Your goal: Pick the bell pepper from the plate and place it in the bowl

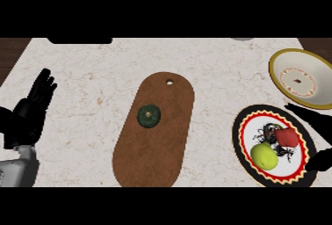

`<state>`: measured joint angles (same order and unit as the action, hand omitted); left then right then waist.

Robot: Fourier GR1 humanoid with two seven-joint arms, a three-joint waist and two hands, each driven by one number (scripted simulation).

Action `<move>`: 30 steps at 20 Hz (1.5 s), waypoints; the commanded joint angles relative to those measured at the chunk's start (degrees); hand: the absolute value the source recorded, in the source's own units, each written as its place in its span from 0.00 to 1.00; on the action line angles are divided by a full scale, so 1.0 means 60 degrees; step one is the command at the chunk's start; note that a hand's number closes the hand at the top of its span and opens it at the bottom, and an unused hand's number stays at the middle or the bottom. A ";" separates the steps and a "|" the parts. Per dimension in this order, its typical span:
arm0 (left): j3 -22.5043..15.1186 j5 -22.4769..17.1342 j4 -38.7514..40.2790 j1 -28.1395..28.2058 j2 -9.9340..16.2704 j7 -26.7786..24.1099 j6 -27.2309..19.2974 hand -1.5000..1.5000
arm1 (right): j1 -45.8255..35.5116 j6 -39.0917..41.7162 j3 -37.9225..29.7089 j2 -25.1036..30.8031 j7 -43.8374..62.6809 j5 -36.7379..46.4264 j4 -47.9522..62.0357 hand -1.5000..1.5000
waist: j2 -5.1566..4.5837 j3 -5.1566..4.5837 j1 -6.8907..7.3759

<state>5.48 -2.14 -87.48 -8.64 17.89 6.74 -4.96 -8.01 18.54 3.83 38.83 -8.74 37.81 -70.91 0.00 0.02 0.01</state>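
Red bell pepper (286,137) and yellow-green round fruit (264,156) on black-rimmed, red-and-yellow zigzag plate (245,127), beside black right hand (319,125). Cream, gold-rimmed bowl (290,60) beyond. Brown oval wooden board (152,145), dark green disc (149,116).

One plate (244,132), one bowl (283,61), one cutting board (152,149), three foods.

Even bright light, no glare (shadowless), soft edges

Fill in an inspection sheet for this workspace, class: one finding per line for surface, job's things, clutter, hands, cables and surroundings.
Surface: pale marbled counter.
Job's things: red bell pepper on patterned plate; bowl behind it holds nothing.
Clutter: yellow-green fruit on the plate; brown cutting board with a dark green round item.
Hands: left hand open, resting at left; right hand open by the plate.
Cables: nothing seen.
Surroundings: dark wood past the counter's corners.
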 commanded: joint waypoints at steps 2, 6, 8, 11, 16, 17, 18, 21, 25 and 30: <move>0.0232 0.0052 0.0018 0.0358 -0.0167 -0.0403 0.0312 0.50 | -0.0002 -0.0255 -0.0055 -0.0867 0.0421 0.0664 -0.0157 0.00 | 0.0004 -0.0004 0.0008; 0.0350 0.0266 -0.0227 0.0255 -0.0274 -0.0095 0.0224 0.50 | -0.0732 -0.0013 -0.0292 -0.1196 0.0482 0.1013 0.0534 0.00 | 0.0001 -0.0004 0.0024; 0.0362 0.0255 -0.0402 0.0522 -0.0254 -0.0118 0.0459 0.50 | -0.0926 -0.0661 -0.0301 -0.1299 -0.0288 0.1489 0.1747 0.00 | -0.0005 -0.0001 0.0054; -0.0044 0.0771 -0.0488 -0.0247 -0.0635 0.0708 -0.0142 0.50 | -0.0809 0.0072 -0.0378 -0.1368 -0.0237 0.1217 0.1506 1.00 | 0.0000 -0.0002 0.0004; 0.0475 0.0486 0.0496 -0.0408 -0.0379 -0.0156 0.0423 0.50 | -0.1711 -0.0661 -0.0238 -0.1573 -0.1667 0.1799 0.3252 1.00 | -0.0022 0.0001 0.0046; 0.0469 0.0361 -0.0680 0.0235 -0.0358 0.0347 0.0466 0.50 | -0.2126 -0.0384 -0.0386 -0.1690 -0.1424 0.1656 0.3187 1.00 | -0.0008 0.0002 0.0087; 0.0379 0.0728 -0.0085 -0.0006 -0.0561 0.0195 0.0173 0.50 | -0.1631 -0.0496 -0.0474 -0.1806 -0.1415 0.1613 0.2846 1.00 | -0.0005 -0.0001 0.0027; 0.0598 0.0360 -0.0457 0.0033 -0.0365 0.0472 0.0614 0.50 | -0.1713 -0.0771 -0.0404 -0.2090 -0.1281 0.1861 0.2755 1.00 | 0.0003 -0.0002 0.0021; 0.0513 0.0426 -0.1021 0.0051 -0.0460 0.0869 0.0501 0.50 | -0.2128 -0.1735 -0.0779 -0.2312 -0.1535 0.2018 0.3801 1.00 | -0.0005 0.0003 0.0069; 0.0598 0.0463 -0.0371 0.0138 -0.0472 0.0109 0.0709 0.50 | -0.2195 -0.1609 0.0339 -0.2730 -0.1119 0.3017 0.2738 1.00 | 0.0005 -0.0005 0.0033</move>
<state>8.58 1.38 -89.80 -7.26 14.32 7.09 -2.06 -20.93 10.82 2.18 26.43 -16.99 53.02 -52.14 0.25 -0.66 -0.06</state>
